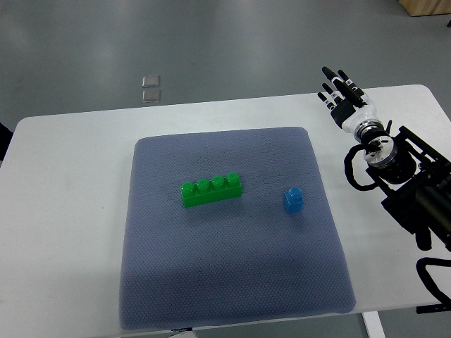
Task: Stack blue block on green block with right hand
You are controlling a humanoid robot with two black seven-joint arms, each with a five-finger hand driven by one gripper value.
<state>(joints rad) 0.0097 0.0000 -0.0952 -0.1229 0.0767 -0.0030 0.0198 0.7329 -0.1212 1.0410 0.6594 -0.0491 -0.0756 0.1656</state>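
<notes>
A long green block point(211, 191) with four studs lies on the grey-blue mat point(225, 282), left of centre. A small blue block point(294, 200) stands on the mat to its right, apart from it. My right hand point(340, 91) is at the far right edge of the white table, well beyond and to the right of the blue block. Its fingers are stretched out and hold nothing. Its arm point(409, 183) comes in from the right edge. The left arm does not show.
The mat covers the middle of the white table point(63, 211). Two small clear squares point(151, 88) lie on the grey floor beyond the table's far edge. A wooden item point(426, 7) shows at the top right corner.
</notes>
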